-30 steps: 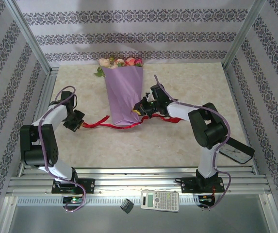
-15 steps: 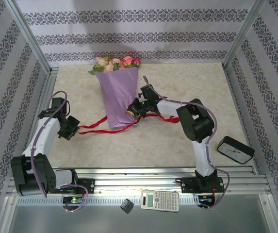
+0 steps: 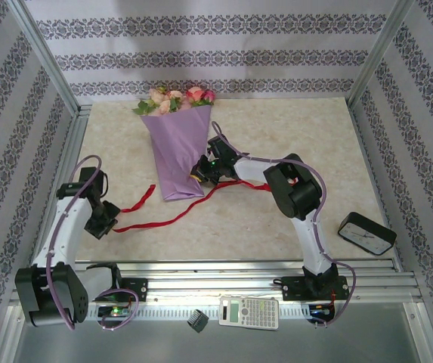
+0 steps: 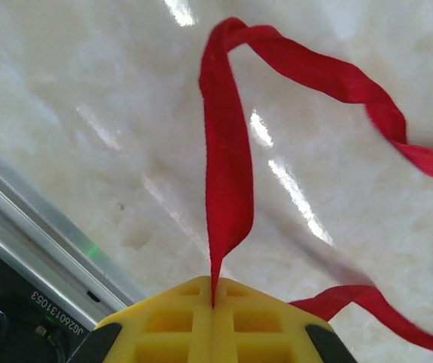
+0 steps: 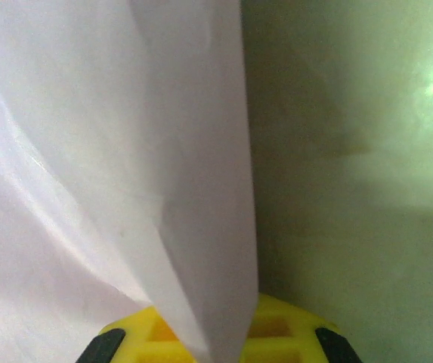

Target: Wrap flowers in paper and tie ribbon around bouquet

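Note:
The bouquet (image 3: 177, 155) lies on the table at the back middle, a lilac paper cone with its narrow end towards me. The flowers (image 3: 174, 98) stick out of its far, wide end. My right gripper (image 3: 199, 172) is at the cone's lower right edge, shut on a fold of the paper (image 5: 110, 151), which runs down between its yellow fingers (image 5: 276, 333). The red ribbon (image 3: 163, 219) trails from right of the cone past its narrow end to my left gripper (image 3: 103, 221). In the left wrist view the ribbon (image 4: 227, 174) rises from the shut left gripper (image 4: 213, 302), pinched partway along.
A black clock (image 3: 366, 233) lies at the table's near right. A calculator (image 3: 248, 311) and a small black part (image 3: 196, 321) sit below the metal rail (image 3: 216, 272) at the near edge. Patterned walls and frame posts close in the sides and back.
The left arm has drawn back towards the near left, pulling the ribbon out longer. The right gripper has dragged the bouquet to the left, and the cone now tilts more.

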